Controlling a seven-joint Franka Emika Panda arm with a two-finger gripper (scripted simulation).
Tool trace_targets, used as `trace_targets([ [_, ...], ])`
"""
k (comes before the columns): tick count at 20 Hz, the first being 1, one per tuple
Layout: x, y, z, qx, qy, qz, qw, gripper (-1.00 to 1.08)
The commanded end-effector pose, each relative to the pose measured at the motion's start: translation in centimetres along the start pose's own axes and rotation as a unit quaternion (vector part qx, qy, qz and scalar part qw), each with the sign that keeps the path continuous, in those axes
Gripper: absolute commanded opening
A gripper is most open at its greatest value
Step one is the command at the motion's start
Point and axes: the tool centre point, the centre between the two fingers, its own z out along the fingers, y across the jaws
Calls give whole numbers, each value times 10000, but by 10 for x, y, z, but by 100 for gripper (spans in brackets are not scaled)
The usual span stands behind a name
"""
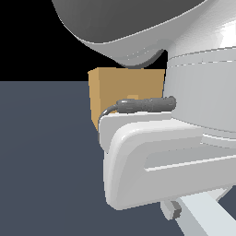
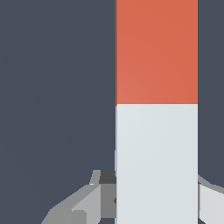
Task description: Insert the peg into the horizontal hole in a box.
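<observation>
In the wrist view the peg (image 2: 156,109) fills the middle, its orange-red half (image 2: 156,52) away from the gripper and its white half (image 2: 156,162) between the fingers. My gripper (image 2: 155,194) is shut on the white half, with one grey finger (image 2: 98,194) on each side of it. In the exterior view the tan box (image 1: 124,90) stands behind my arm, mostly covered by it. Only the top of the hole in its face can be made out. The white end of the peg (image 1: 203,216) and one finger (image 1: 173,210) show at the lower edge.
My arm's large white links (image 1: 161,152) and a grey cable (image 1: 143,105) block most of the exterior view. The dark blue-grey floor (image 1: 46,161) spreads across the exterior view's left.
</observation>
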Motion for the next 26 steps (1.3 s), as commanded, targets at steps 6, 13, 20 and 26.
trace_targets([
  [6, 89, 38, -54, -25, -13, -590, 9983, -100],
  [13, 119, 49, -72, -27, -9, -781, 9969, -100],
  [20, 118, 51, -72, -34, -6, -780, 9969, -100],
  [26, 119, 50, -71, -21, -1, -779, 9970, -100],
])
